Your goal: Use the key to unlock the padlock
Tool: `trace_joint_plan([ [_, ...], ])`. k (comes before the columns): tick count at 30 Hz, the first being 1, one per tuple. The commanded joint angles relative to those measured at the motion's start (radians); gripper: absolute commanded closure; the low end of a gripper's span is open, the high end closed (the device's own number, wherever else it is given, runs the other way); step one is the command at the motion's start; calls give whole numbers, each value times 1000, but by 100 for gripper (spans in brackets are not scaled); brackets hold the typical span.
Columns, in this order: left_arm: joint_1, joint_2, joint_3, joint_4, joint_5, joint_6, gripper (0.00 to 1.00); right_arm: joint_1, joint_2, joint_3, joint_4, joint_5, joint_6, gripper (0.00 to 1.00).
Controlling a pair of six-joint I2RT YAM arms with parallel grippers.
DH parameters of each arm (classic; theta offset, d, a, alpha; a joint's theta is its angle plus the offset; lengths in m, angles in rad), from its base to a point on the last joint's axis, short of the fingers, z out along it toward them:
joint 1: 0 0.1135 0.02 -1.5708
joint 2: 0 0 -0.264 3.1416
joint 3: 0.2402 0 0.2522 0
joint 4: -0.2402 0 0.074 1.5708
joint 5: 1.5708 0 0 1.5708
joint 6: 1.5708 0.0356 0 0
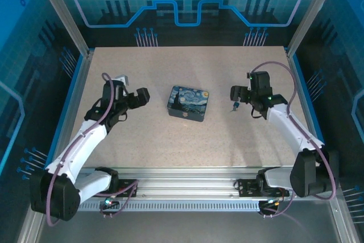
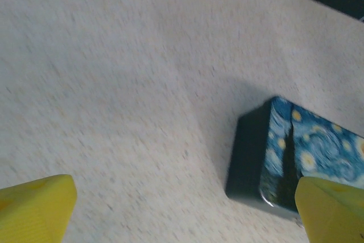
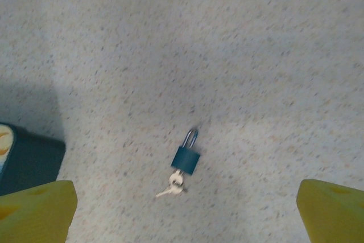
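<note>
The padlock (image 3: 186, 159) lies flat on the speckled table, a small teal body with a thin silver shackle pointing away. A pale key (image 3: 177, 179) sits at its bottom end, with a second key on the same ring angled off to the left. My right gripper (image 3: 185, 211) hovers above them, open, yellow fingertips (image 3: 37, 209) far apart and nothing between them. From above, the padlock (image 1: 232, 107) is a tiny dark speck just below the right gripper (image 1: 235, 94). My left gripper (image 1: 142, 96) stands open left of the box, holding nothing.
A dark blue box (image 1: 188, 104) with a night-sky print sits mid-table between the arms; its corner shows in the right wrist view (image 3: 25, 160) and its side in the left wrist view (image 2: 267, 157). Blue rails (image 1: 68, 106) border the table.
</note>
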Motion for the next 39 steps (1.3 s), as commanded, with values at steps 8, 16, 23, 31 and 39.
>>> trace_joint_plan([
  [8, 138, 180, -168, 447, -137, 235, 1, 38, 44, -266, 570, 353, -257, 0],
  [16, 140, 294, -355, 856, -144, 251, 1, 12, 122, -406, 889, 218, -297, 0],
  [23, 142, 420, -479, 1249, -93, 337, 1, -34, 198, -449, 1021, 81, -289, 0],
  [31, 139, 473, -417, 1190, -97, 348, 1, -70, 242, -493, 1129, 0, -280, 0],
  [39, 139, 472, -417, 1187, -99, 350, 1, -88, 238, -479, 1093, -57, -274, 0],
])
